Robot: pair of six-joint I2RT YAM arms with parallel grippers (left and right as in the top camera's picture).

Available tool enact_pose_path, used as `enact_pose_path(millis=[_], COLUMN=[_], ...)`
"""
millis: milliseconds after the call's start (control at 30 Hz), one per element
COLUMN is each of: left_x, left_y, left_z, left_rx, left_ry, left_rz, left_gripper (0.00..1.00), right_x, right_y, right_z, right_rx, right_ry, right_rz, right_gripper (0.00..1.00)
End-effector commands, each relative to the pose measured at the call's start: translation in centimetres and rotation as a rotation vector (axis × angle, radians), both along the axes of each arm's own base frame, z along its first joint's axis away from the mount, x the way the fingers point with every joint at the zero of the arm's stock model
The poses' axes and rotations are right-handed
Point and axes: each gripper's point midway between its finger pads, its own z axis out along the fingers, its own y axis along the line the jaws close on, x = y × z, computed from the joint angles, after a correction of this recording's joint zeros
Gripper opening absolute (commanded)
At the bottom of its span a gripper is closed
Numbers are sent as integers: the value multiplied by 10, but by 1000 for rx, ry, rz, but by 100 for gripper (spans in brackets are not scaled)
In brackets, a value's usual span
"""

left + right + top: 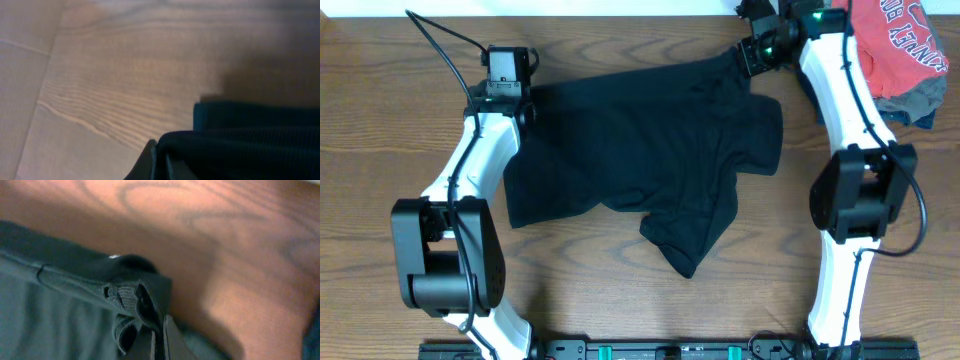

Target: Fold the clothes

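A black garment (640, 160) of soft, matte fabric is spread across the middle of the desk (620, 290). It lies mostly flat but unevenly. Its outline is irregular: a fairly straight far edge, a rumpled flap at the right, and a pointed lobe hanging toward the near side. Shallow creases are seen across its surface.

Its far-left corner is pinched by the left end effector (520, 100), whose jaws are closed tight on the cloth. In the left wrist view a fine ribbed weave is shown on the garment (250, 135), with a doubled, rounded hem lying over the dark fingers (147, 165). The far-right corner is clamped in the same way by the right end effector (752, 55). In the right wrist view the fabric (60, 305) is bunched into small folds at the fingers (172, 345), and a stitched seam and a thicker band are visible.

The arms are clad in smooth white shells with black joints, and a thin black cable (445, 45) loops off the left one.

At the far-right corner a red T-shirt (900, 40) with white lettering is crumpled on top of grey and dark-blue folded garments (910, 105).

The desk is covered in a brown wood-grain finish with long streaks and curved figuring. A black rail (660, 350) with green marks runs along its near edge.
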Motion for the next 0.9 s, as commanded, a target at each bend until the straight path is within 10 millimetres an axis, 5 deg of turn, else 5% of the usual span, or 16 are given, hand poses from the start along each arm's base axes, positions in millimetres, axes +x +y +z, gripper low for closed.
enact_pose_path(millis=[0, 433, 867], left_x=[-8, -18, -43], left_y=[1, -7, -19], left_z=[7, -12, -47], left_rx=[-56, -103, -169], left_ry=[12, 90, 200], left_rz=[-1, -28, -59], left_gripper=[6, 6, 10], right_x=[-13, -48, -80], right_y=[-5, 11, -13], right_z=[20, -51, -94], right_rx=[-41, -81, -103], right_ry=[0, 245, 409], right_rz=[-10, 53, 18], right_gripper=[1, 1, 6])
